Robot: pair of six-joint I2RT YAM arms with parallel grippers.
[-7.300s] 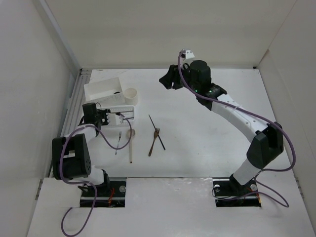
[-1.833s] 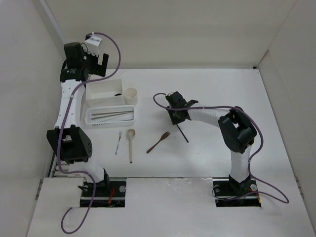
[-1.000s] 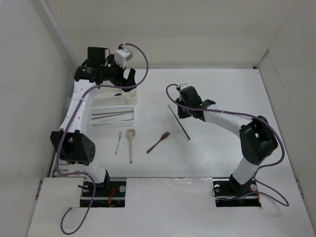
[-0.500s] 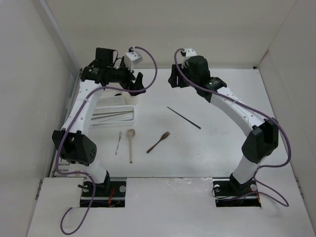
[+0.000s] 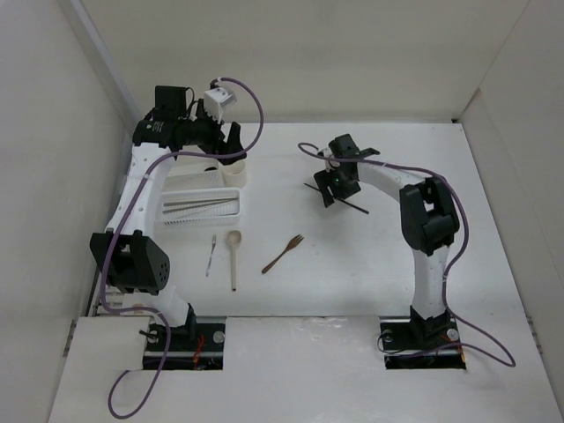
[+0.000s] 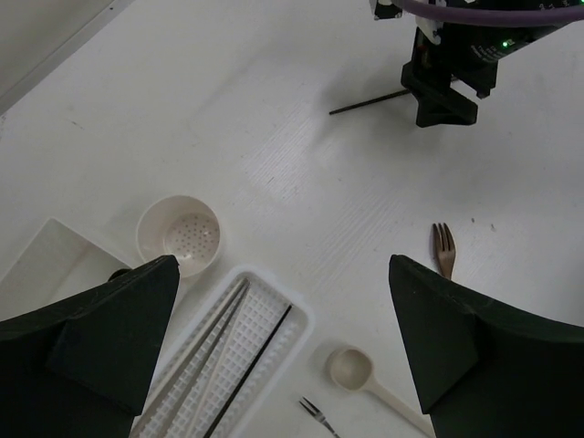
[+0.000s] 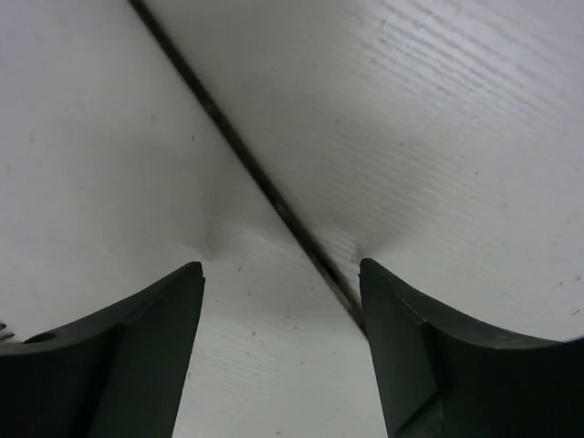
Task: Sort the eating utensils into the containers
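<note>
Between the spread fingers of the right hand [image 7: 278, 283], which grips nothing, the dark chopstick [image 7: 246, 155] lies on the counter. The left hand [image 5: 231, 145] hangs wide open, empty. Beneath it the tray [image 6: 306, 319] holds chopsticks [image 6: 205, 342]; the wooden fork [image 5: 283, 253], pale spoon [image 5: 233, 256] and metal fork [image 5: 211, 254] lie unsorted.

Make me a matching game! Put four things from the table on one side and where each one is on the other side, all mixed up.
Things:
1. dark chopstick
2. brown fork
3. pale spoon
4. round cup

Places:
A. lying between the small metal fork and the brown fork
B. standing empty just beyond one end of the ribbed tray
C. lying between the open fingers of the right gripper
D. lying just right of the pale spoon in the top view

Pairs: 1-C, 2-D, 3-A, 4-B
</note>
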